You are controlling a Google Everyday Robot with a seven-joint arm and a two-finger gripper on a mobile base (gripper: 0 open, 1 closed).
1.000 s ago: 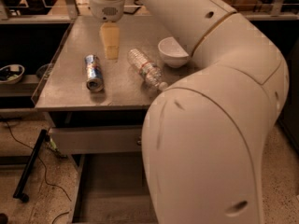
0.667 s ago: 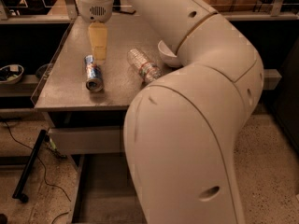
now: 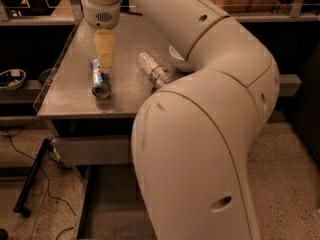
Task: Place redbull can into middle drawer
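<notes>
Nearest, the wide shallow grey middle drawer [image 3: 107,199] stands pulled out, with a flat bare floor and low side walls. The smooth white rounded arm [image 3: 200,149] looms over it. On the speckled grey metal tabletop [image 3: 65,91] the slim blue-and-silver redbull can [image 3: 100,79] lies on its side, its long axis running near to far and its round end facing the camera. A ribbed clear plastic bottle [image 3: 154,70] lies slantwise near it. The pale yellow gripper [image 3: 105,66] hangs tip-down at the can's far end; whether it is spread or closed cannot be told.
</notes>
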